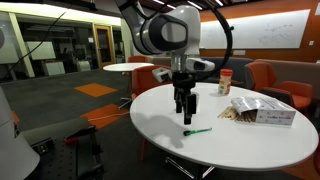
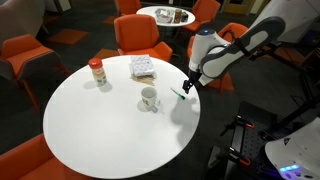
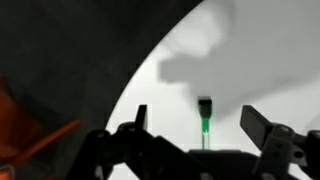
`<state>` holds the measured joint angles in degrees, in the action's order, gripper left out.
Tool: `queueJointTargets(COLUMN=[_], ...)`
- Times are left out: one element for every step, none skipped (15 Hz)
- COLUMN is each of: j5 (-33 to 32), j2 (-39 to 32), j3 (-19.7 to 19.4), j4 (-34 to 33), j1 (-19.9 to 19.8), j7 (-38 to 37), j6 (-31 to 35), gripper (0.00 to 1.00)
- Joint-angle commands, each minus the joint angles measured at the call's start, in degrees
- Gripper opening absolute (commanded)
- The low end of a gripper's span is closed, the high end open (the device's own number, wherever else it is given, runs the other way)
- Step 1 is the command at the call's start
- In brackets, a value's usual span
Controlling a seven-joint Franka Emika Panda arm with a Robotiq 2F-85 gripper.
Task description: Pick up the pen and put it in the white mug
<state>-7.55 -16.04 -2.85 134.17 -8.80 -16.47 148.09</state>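
**Moving over the pen, jaws spread wide**

The gripper is being moved right now. The jaws are held wide open with nothing gripped, and they're moving just above the pen (image 3: 204, 128). In the wrist view the pen is framed right in the gap between the two fingers (image 3: 258, 122). That's presumably why the wrist is turned this way: the shaft is lined up to be pinched across its thin side, not end to end. Judged from that, the approach looks about done, and only a straight drop and a squeeze seem to be called for.

The pen is left lying flat on the desk (image 2: 100, 135), out near the rim on the robot's side. The white mug (image 2: 149, 98) is parked upright closer to the middle, mouth up. It's near the pen but not touching it, so only a short carry is expected. In the exterior view where the pen (image 1: 197, 130) shows best, the mug can't really be made out.

As for looks, the pen is slim and short, with a bright green body and a darker end pointed away from the wrist camera. Something that thin could probably be nudged or rolled if the jaws are closed off-centre, so a centred grab is advised.

The red-lidded jar (image 2: 97, 72) and the box of wooden stir sticks (image 2: 143, 66) are kept well apart on the far side, out of the way.
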Motion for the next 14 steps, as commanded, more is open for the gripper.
queueJointTargets(j5=[2.8, 3.4, 3.9, 4.7, 5.2, 5.7, 6.6, 7.0, 7.3, 7.7, 8.3, 8.4, 8.7, 9.0], j2=[-6.4, -8.0, -9.5, -10.8, -11.9, -12.9, -13.8, -14.6, -15.5, -16.1, -16.5, -16.8, -17.0, -17.2], j3=[-1.4, -1.4, -1.3, -1.0, -1.0, -0.9, -0.6, -0.6, -0.7, -0.7, -0.2, -0.2, 0.0, 0.1], j4=[-5.2, -6.6, -8.2, -9.5, -10.7, -11.7, -12.5, -13.2, -13.9, -14.3, -14.6, -14.8, -14.9, -15.1], j1=[1.7, 1.9, 1.8, 1.6, 1.5, 1.5, 1.2, 1.2, 1.3, 1.3, 1.0, 1.2, 1.1, 1.1], j7=[3.8, 4.4, 4.7, 5.6, 6.1, 6.7, 7.3, 8.0, 8.2, 8.4, 9.0, 9.1, 9.7, 10.0], j6=[0.4, 0.4, 0.4, 0.1, 0.0, -0.1, -0.4, -0.6, -0.9, -0.9, -0.9, -0.7, -0.6, -0.7], gripper=[1.0, 1.0, 1.0, 1.0, 1.0, 0.96, 0.86, 0.87, 0.8, 0.64, 0.61, 0.54, 0.46, 0.36])
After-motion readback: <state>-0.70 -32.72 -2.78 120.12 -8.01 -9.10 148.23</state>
